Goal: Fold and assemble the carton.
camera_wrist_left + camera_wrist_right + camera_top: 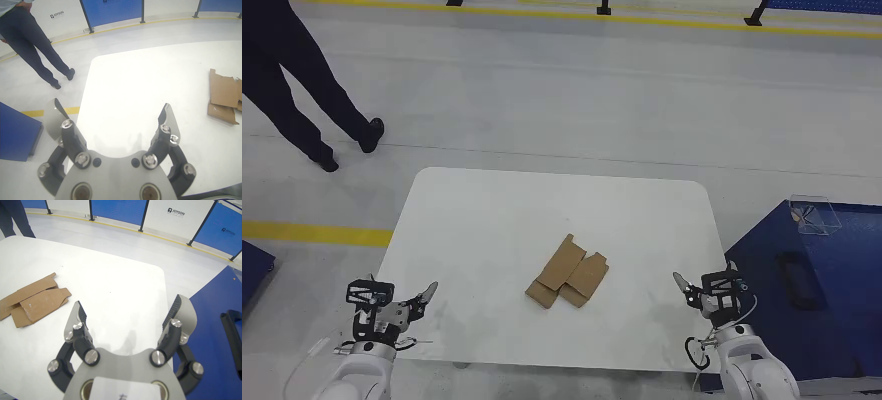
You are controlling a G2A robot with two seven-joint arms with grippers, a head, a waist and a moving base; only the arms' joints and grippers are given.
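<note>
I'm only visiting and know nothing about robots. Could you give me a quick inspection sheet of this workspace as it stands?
Surface: white table with rounded corners.
Job's things: carton, brown cardboard lying flat and unassembled near the table's middle, touched by neither arm.
Clutter: nothing seen.
Grippers: left gripper and right gripper at the table's near corners, jaws open, empty.
Cables: thin cable loop at the right arm's wrist.
Surroundings: blue stand beside the table, carrying a clear box; yellow floor line; barrier panels, blue and white.
</note>
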